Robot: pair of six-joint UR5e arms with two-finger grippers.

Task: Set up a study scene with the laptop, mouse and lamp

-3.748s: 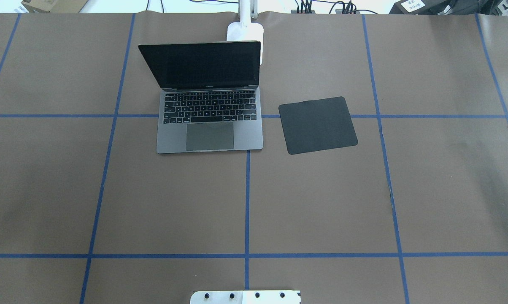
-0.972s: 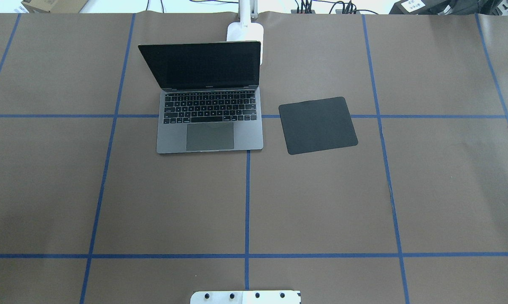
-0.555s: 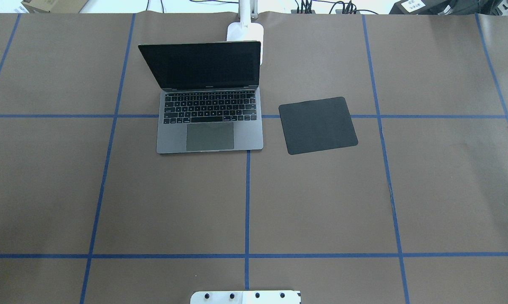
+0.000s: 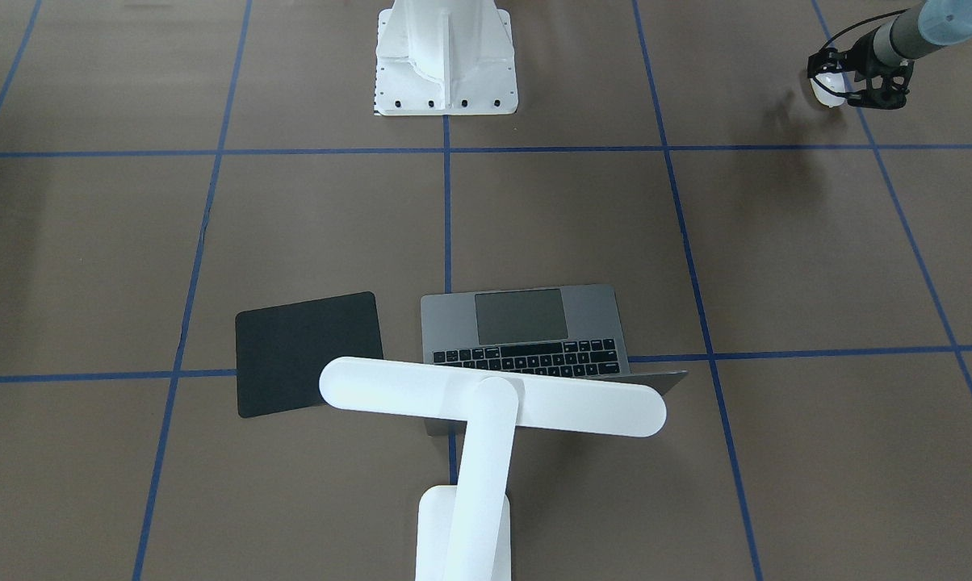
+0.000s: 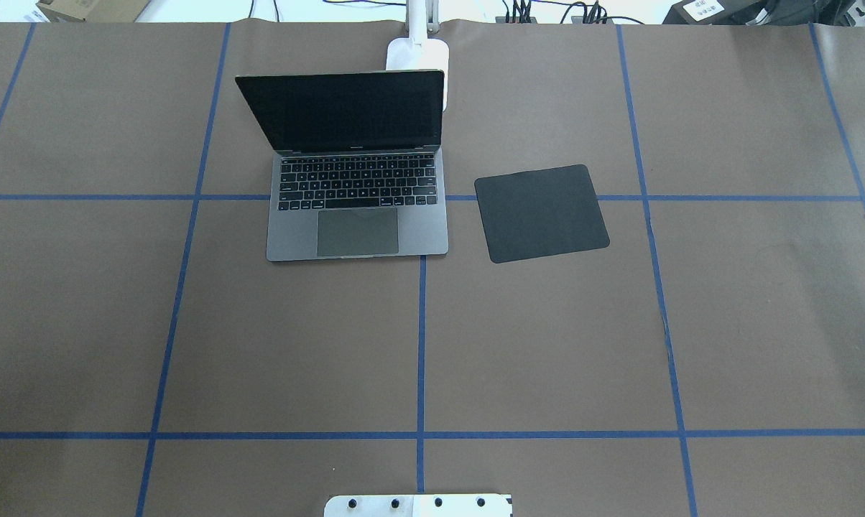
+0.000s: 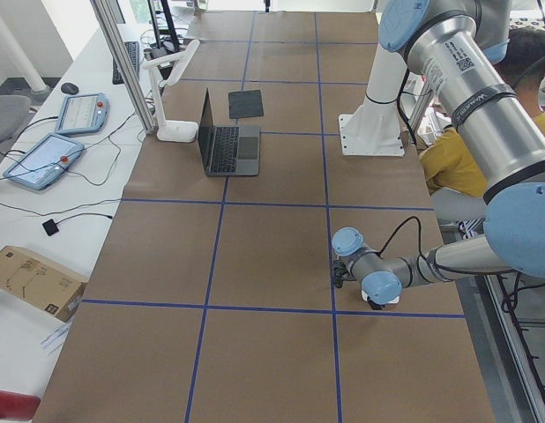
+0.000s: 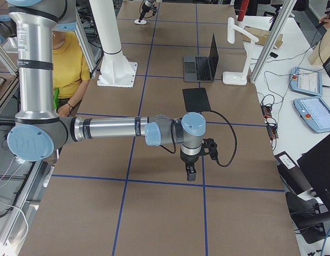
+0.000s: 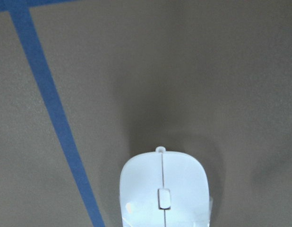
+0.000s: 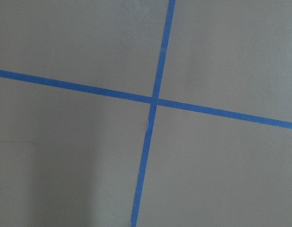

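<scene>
From here I have the left gripper (image 4: 848,79) low over the mouse (image 8: 163,191), out at the table's (image 5: 547,345) left end on the robot's side, well apart from everything else. Its jaws seem to straddle the mouse, but I cannot tell whether they are pinching it. Before lifting I would confirm a square hold across its smooth flanks, since that glossy shell looks liable to squirt out. The carry runs right and far to the black mat (image 5: 540,213), just right of the open laptop (image 5: 357,208). The lamp (image 4: 490,395) stands behind the screen. The right gripper (image 7: 191,172) hangs over bare table; I cannot tell how its jaws are set.
</scene>
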